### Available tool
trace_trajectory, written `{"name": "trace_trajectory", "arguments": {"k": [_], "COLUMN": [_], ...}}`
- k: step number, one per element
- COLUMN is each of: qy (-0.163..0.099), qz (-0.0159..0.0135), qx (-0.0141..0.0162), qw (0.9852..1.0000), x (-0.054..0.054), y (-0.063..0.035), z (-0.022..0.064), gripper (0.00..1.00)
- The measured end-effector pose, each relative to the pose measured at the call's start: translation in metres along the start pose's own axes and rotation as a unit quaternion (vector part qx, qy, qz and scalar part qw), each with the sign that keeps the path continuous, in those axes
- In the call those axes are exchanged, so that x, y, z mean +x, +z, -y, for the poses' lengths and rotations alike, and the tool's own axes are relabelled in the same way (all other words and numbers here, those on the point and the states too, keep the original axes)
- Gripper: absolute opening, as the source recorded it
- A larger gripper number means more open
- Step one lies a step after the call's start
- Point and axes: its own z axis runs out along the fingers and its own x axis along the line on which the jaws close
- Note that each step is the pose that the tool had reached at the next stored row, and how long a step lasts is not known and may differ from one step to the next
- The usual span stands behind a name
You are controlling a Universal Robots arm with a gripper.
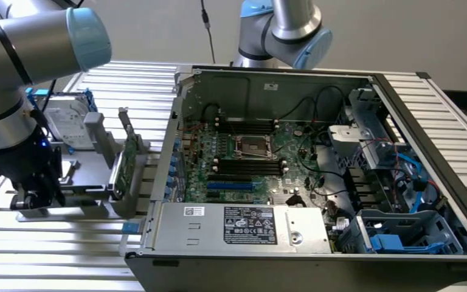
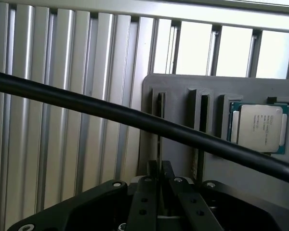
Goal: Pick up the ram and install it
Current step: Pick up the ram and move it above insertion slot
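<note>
— Where is the ram?
— Edge-on in a slot of the grey holder, directly under the pincer.
— And its grip?
— Closed on the stick's thin edge, low over the slatted tabletop, well apart from the open computer case.
</note>
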Motion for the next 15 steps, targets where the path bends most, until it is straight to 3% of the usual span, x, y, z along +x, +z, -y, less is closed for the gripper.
{"name": "trace_trajectory", "arguments": {"k": [15], "qy": [0.024], "qz": [0.0027], "qx": [0.0003], "qw": [0.9997], "x": [0.001], "y": [-0.0371], "z": [-0.0013], "gripper": [0.16]}}
